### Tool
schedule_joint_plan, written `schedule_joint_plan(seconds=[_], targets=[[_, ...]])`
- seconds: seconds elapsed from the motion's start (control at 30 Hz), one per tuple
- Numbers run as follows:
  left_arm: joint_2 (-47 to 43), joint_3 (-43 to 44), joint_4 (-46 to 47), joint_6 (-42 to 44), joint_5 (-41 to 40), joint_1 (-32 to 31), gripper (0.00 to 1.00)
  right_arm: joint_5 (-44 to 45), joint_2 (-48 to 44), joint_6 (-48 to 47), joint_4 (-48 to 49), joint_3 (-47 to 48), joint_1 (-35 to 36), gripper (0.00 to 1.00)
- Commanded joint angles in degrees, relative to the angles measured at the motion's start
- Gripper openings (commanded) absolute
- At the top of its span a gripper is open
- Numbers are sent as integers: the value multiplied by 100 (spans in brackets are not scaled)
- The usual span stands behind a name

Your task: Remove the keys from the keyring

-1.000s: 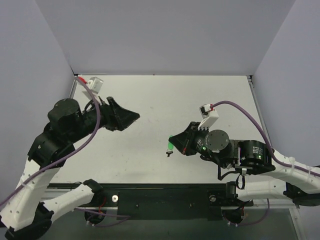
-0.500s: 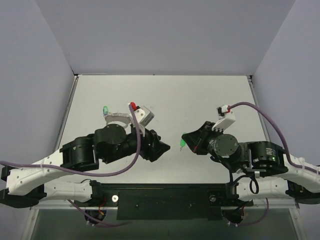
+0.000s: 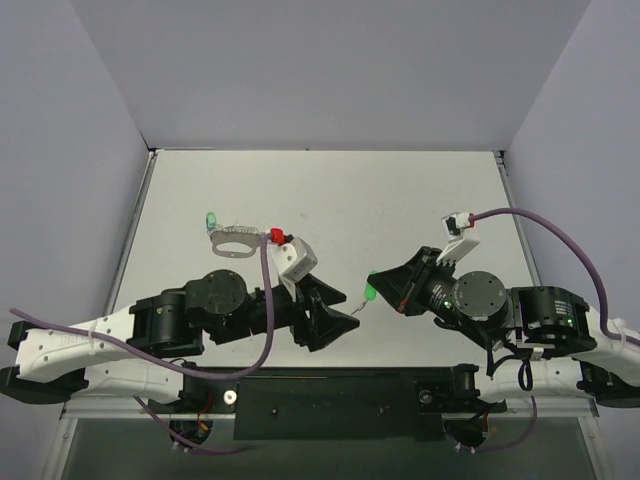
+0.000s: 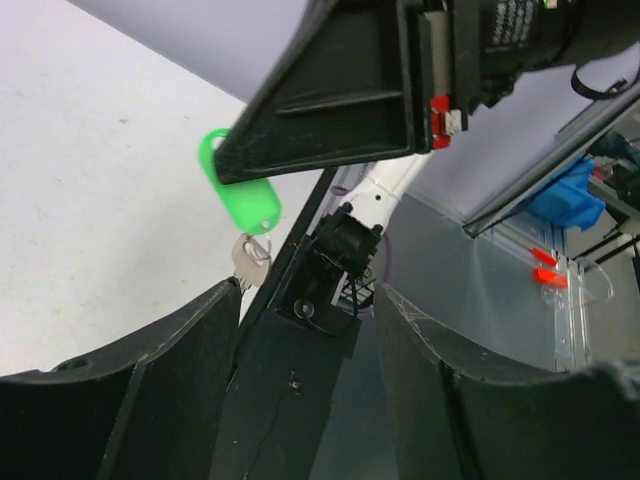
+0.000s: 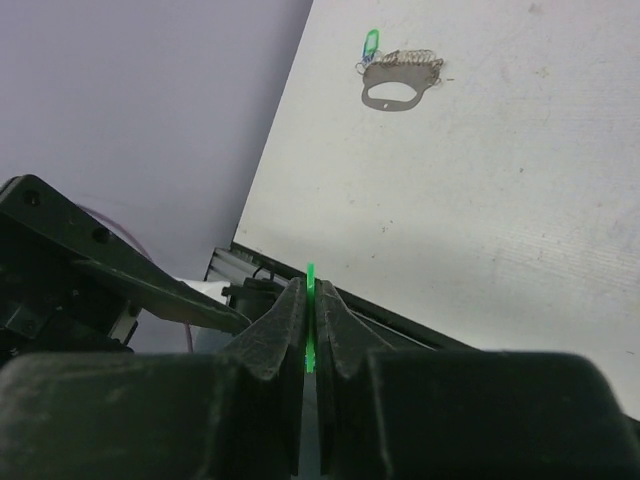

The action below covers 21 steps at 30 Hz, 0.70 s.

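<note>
Left gripper [image 3: 349,310]: fingers apart, holding nothing, tips just short of the right gripper's key.
Right gripper [image 5: 309,300]: clamped flat on green-headed key [image 4: 240,196]; silver blade hangs below.
Keyring [image 5: 400,88]: lying on table [image 3: 420,190], far left, well apart from both grippers; second green key [image 5: 369,42] at its end.

White table [image 3: 400,200] here, keyring [image 3: 236,240] lying flat toward its left side, one green key [image 3: 211,219] touching the ring's upper-left end.
</note>
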Motion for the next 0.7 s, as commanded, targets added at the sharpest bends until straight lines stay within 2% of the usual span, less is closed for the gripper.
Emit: schedule_joint_plan(seconds=[0.0,0.27,0.47,0.67], targets=[[43,151,475,369,-388,-418,65,-389,-12,-446,524,-48,101,0],[263,406,405,580,-1030,-1068,62,-574,-91,-623,832,-48,313,0],[500,652,203,757,-1742,-1323,56,-495,-47,-640,823,31,444,0],[352,574,317,827,-2288,-1429,56,-346,-3,-710,797,128,620,0]])
